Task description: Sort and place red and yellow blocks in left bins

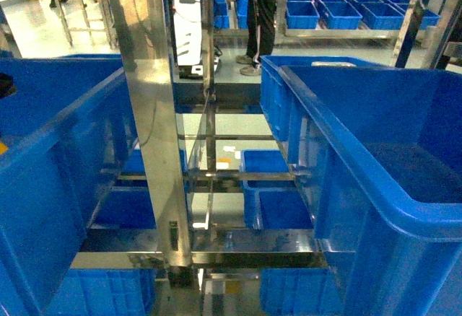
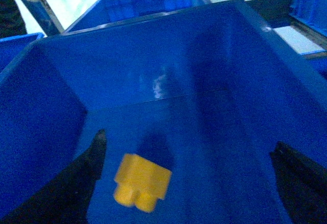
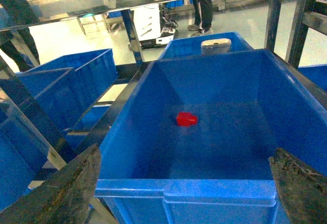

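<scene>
**One block each in a blue bin, both arms empty**

The yellow block (image 2: 141, 182) lies on the floor of a big blue bin (image 2: 46, 132). The left wrist camera looks at a slant into that bin. The left gripper (image 2: 189, 183) hangs above it with its jaws spread wide apart and nothing between them. The block sits close to the left finger, but I cannot tell if they touch.

The red block (image 3: 186, 119) lies in another blue bin (image 3: 184, 188), near the back left corner of its floor. The right gripper (image 3: 186, 188) is over the near rim of that bin. Its jaws are wide apart too, and they hold nothing. The red block is well away from them.

So I think the yellow block is done, if this bin is one of the left ones. From the head camera, a big blue bin (image 1: 50, 150) is on the left, with a small yellow bit at its edge, and another blue bin (image 1: 390, 186) is on the right. I cannot tell for sure which one holds the red block. If it is the right one, the red block must be moved over.

A shiny metal post (image 1: 155, 114) stands between the two bins, with metal rack bars (image 1: 238, 175) behind it. An arm crossing over would have to go around them. More blue crates (image 1: 325, 9) sit far back, and a person (image 1: 261, 20) stands there.
</scene>
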